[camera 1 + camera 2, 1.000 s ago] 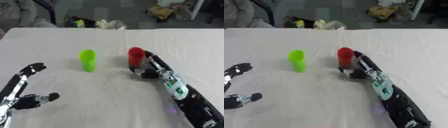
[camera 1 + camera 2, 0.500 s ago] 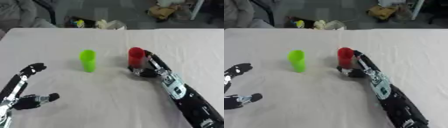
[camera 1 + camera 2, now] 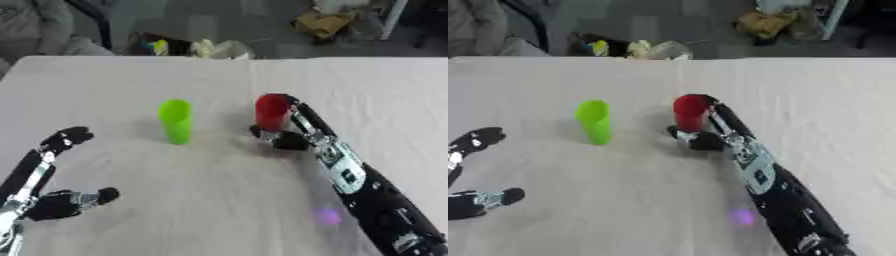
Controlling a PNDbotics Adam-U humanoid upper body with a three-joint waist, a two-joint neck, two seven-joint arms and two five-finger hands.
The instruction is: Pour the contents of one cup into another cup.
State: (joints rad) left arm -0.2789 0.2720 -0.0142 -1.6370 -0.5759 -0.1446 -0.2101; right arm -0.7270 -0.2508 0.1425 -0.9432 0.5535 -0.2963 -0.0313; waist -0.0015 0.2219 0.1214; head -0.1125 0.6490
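I see the red cup (image 3: 272, 110) standing upright on the white worktop (image 3: 219, 200), to the right of the green cup (image 3: 175, 121) and apart from it. My right robot hand (image 3: 287, 136) is at the red cup — fingers up its right side, thumb curled at its base, grasping it. My left robot hand (image 3: 54, 172) rests released, well left of the green cup.

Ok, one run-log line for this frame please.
phase: grasp | right hand: fingers round red cup, upright on table | green cup: upright, untouched | left hand: open, idle
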